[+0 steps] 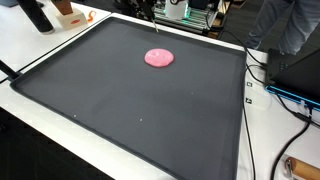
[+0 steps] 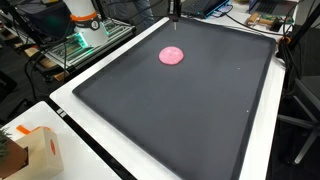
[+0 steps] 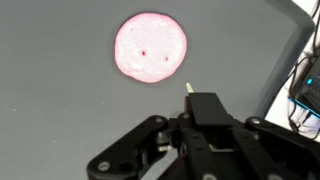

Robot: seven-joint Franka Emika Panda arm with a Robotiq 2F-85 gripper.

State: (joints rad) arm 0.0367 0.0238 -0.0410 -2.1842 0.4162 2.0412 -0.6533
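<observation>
wrist view puts the gripper [image 3: 205, 125] at 6 o'clock, dark and bunched; whether its jaws are parted or closed cannot be told. a thin pale tip [image 3: 188, 90] juts from it toward 12 o'clock and ends just beside the pink disc [image 3: 151, 47], not touching. the disc lies flat on the black mat [image 3: 60, 100]. in both exterior views the disc [image 1: 159, 57] [image 2: 172, 55] sits near the mat's far edge at 12 o'clock, with wide bare mat [image 1: 120, 110] toward 6 o'clock. cables [image 1: 270, 80] run just past the 3 o'clock edge. a cardboard box [image 2: 40, 150] stands on the white table [image 1: 40, 50], beyond the mat's corner at 7 o'clock.
</observation>
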